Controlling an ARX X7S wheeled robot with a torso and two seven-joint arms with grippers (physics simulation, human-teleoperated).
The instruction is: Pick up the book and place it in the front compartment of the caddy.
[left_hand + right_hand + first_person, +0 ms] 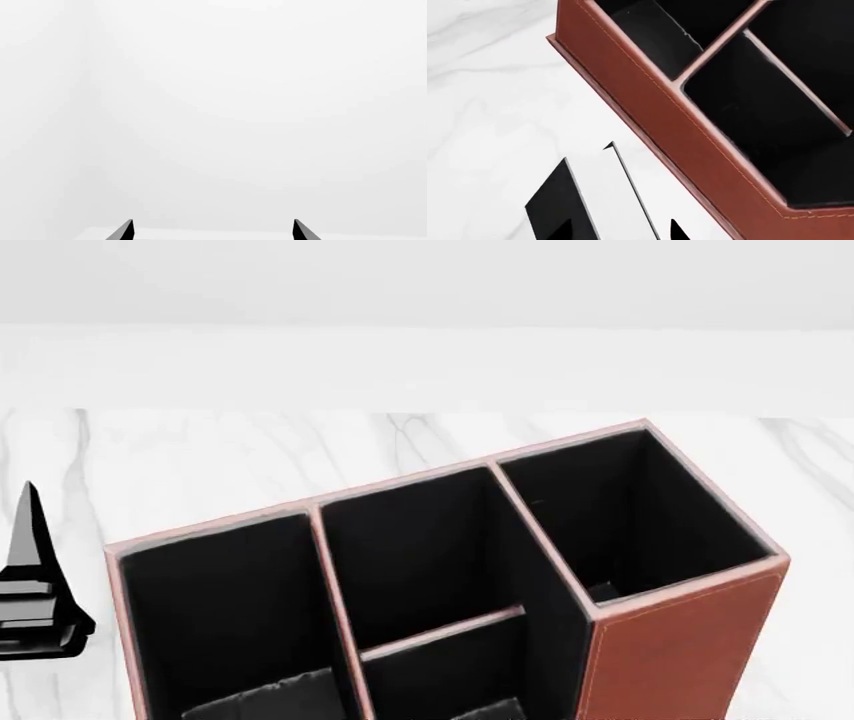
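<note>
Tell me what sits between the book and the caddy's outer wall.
Nothing. In the right wrist view, only a bare strip of marble table separates the book, held upright in the right gripper, from the caddy.

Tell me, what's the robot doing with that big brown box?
It's trying to put a book into the caddy. The book is close under the right gripper, just outside the caddy's brown wall and not inside any cell yet. Whether the gripper is squeezing it is hard to tell. The left gripper is open, holds nothing and waits off to the caddy's side.
</note>
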